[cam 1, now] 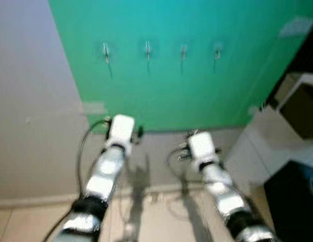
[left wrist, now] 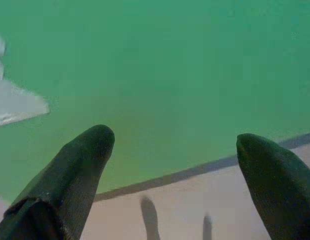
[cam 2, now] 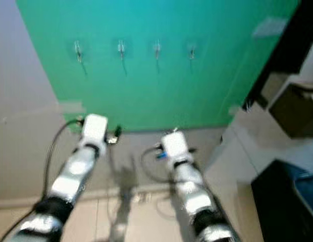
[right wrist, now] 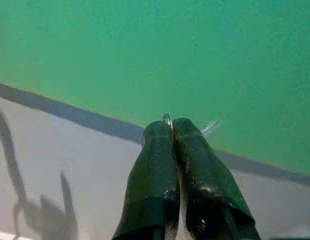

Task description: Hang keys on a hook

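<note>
Green panel (cam 1: 197, 96) covers the far wall, carrying a row of four small metal hooks (cam 1: 147, 50); no writing is readable anywhere. In the blurred head views, both silver arms reach forward and up toward the panel's lower edge. In the left wrist view, the left gripper (left wrist: 175, 145) has its black fingers spread wide, holding nothing. In the right wrist view, the right gripper (right wrist: 170, 127) is pinched closed on a thin metal key ring (right wrist: 167, 119), well below the hooks.

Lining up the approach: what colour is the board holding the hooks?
Green board, clearest in the left eye view.
</note>
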Tool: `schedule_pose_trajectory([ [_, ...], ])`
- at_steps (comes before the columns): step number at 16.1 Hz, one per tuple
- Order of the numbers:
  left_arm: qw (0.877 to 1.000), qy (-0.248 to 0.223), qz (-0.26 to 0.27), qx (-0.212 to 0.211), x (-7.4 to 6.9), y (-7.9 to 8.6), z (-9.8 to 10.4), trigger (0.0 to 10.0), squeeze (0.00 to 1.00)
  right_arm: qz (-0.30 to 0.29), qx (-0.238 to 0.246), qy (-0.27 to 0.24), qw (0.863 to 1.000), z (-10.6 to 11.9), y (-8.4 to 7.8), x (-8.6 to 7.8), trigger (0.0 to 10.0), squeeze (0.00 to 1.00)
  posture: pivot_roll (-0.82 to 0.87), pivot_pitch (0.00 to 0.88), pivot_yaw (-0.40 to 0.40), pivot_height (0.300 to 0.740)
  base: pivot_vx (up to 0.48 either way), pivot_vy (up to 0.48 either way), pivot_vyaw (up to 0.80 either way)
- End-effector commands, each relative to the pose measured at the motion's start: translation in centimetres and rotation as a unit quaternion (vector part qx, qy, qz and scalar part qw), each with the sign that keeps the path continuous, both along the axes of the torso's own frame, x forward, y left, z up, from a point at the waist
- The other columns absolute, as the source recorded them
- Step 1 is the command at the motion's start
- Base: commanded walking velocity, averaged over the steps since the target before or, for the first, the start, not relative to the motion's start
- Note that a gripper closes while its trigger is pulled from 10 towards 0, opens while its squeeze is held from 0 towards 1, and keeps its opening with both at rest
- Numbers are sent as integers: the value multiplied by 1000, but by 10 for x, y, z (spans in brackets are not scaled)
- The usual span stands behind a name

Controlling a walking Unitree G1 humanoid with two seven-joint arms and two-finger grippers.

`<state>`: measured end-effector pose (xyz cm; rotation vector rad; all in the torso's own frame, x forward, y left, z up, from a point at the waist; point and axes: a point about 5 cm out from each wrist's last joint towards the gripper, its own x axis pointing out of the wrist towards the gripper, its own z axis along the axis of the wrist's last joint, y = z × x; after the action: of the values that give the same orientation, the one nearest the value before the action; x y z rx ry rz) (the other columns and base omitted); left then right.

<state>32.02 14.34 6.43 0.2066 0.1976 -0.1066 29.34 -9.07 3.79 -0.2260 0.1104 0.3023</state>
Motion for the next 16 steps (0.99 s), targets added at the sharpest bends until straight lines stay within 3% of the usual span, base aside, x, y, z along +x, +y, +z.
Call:
schedule_pose_trajectory([
  [1, 1000, -6, -8, -5, 3, -9, 5, 10000, 0, -7, -9, -4, 1000, 2, -9, 2, 0, 0, -19, 0, -24, 740, 416, 0, 0],
  [3, 999, -22, -28, -1, 1, -17, 8, 10000, 0, 7, -7, -7, 1000, 6, -11, 3, 0, 0, -20, 0, -27, 740, 176, -161, 0],
  [6, 999, -21, -36, 2, -2, -18, 7, 10000, 0, 20, -10, -74, 997, 40, -18, 7, 0, 0, -31, 0, -31, 740, 0, 0, 0],
  [8, 998, -29, -56, 0, -6, -24, 8, 10000, 0, 30, -18, -114, 993, 63, -27, 1, 0, 0, -43, 0, -32, 740, 0, 0, 0],
  [10, 994, -47, -96, -15, -12, -33, 14, 10000, 0, 35, -18, -123, 992, 69, -30, -7, 0, 0, -62, 0, -23, 740, 0, 0, 0],
  [11, 987, -81, -140, -17, -19, -37, 29, 10000, 0, 30, -15, -121, 992, 67, -34, -13, 0, 0, -68, 0, -15, 740, 0, 0, 0],
  [13, 978, -112, -179, -8, -30, -35, 48, 10000, 0, 25, -19, -106, 994, 64, -38, -21, 0, 0, -66, 0, -15, 740, 0, 0, 0],
  [14, 969, -146, -196, -23, -43, -29, 66, 10000, 0, 15, -13, -96, 995, 63, -44, -23, 0, 0, -45, 0, -33, 740, 0, 0, 0],
  [15, 958, -178, -224, -36, -61, -26, 83, 10000, 0, 18, -23, -108, 994, 74, -52, -20, 0, 0, -31, 0, -53, 740, 0, 0, 0],
  [16, 955, -185, -231, -35, -64, -28, 85, 10000, 0, 20, -26, -114, 993, 78, -55, -17, 0, 0, -24, 0, -60, 740, 0, 0, 0],
])
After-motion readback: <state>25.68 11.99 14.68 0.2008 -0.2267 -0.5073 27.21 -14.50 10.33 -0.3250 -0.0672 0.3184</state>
